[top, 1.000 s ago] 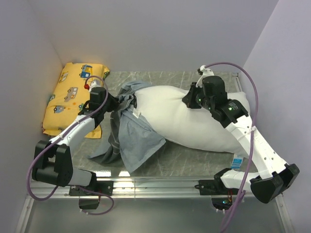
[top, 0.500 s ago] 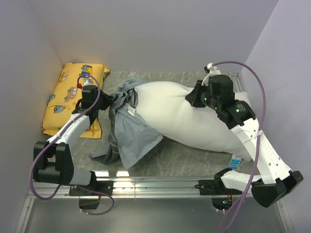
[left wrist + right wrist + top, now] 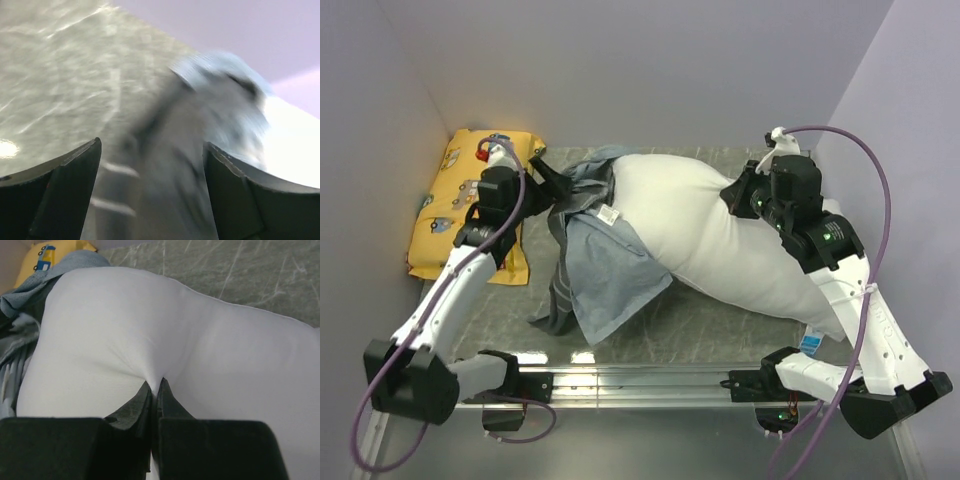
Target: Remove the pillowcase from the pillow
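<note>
The pillowcase (image 3: 605, 265) has only the left end of the pillow (image 3: 720, 240) inside it. Its mouth is bunched in folds around that end, and the rest of the white pillow is bare, held up by the right hand. The loose, empty part of the case hangs away from the bunch and spreads flat on the table toward the arm bases, pale blue-grey side up, with a darker strip along its left edge. A small white label (image 3: 610, 214) shows where the fabric meets the pillow.

The left hand (image 3: 151, 145) sits right at the bunched end of the pillowcase, with the pillow beyond it. In the blurred left wrist view its fingers (image 3: 65, 200) stand well apart and grey fabric fills the gap between them. I cannot tell whether they press on the cloth.

The right hand (image 3: 155, 384) is clenched on the pillow itself. Its two fingers are closed together on a small fold of white cover on the upper side, near the middle of the pillow's length. From this hand the pillowcase lies across the pillow's bulge at the left end.

A yellow pillow (image 3: 450, 205) printed with cars lies just behind the left hand, in the table's far left corner.
</note>
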`<action>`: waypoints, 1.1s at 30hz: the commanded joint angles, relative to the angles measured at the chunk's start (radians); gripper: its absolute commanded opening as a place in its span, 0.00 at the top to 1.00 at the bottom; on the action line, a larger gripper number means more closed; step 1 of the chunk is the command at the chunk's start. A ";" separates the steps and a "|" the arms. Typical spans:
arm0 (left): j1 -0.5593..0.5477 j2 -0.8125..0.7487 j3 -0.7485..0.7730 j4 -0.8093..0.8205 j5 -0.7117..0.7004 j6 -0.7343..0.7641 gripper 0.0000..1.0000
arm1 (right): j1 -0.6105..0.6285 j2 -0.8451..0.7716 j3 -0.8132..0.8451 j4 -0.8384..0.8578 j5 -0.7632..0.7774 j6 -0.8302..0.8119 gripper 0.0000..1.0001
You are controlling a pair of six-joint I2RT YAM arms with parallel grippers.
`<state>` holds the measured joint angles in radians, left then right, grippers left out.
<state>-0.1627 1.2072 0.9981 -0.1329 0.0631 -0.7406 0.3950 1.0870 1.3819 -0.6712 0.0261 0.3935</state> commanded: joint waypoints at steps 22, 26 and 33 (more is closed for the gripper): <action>-0.541 -0.149 -0.153 0.068 -0.295 0.038 0.01 | 0.039 0.077 -0.053 0.343 0.170 0.047 1.00; -0.543 -0.049 -0.187 0.289 -0.269 0.018 0.01 | 0.057 0.076 -0.038 0.328 0.182 0.039 1.00; -0.546 0.052 -0.162 0.268 -0.434 -0.045 0.42 | 0.070 0.048 -0.057 0.320 0.178 0.035 1.00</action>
<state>-0.7036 1.2568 0.8135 0.0654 -0.2726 -0.7406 0.4522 1.2034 1.2835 -0.5354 0.1967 0.4110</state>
